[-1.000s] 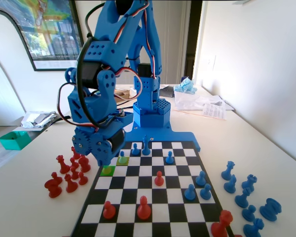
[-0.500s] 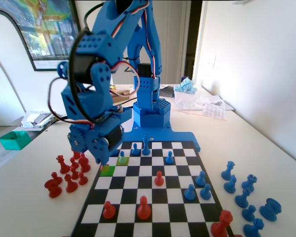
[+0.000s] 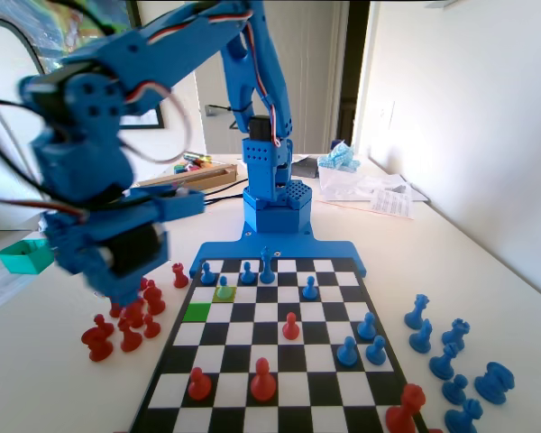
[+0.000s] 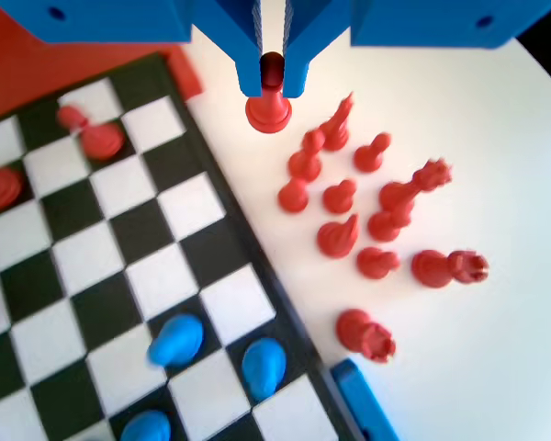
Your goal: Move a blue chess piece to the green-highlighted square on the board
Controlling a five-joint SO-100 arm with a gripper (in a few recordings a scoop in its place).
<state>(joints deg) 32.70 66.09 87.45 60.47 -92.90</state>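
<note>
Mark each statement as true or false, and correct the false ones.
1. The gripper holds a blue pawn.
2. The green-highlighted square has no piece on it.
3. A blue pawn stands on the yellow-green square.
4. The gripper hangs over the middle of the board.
1. False. In the wrist view the gripper is shut on a red pawn.
2. True. The green-highlighted square is bare.
3. True. The blue pawn stands on the yellow-green square.
4. False. The gripper is off the side of the board, above the table, near the group of red pieces.
</note>
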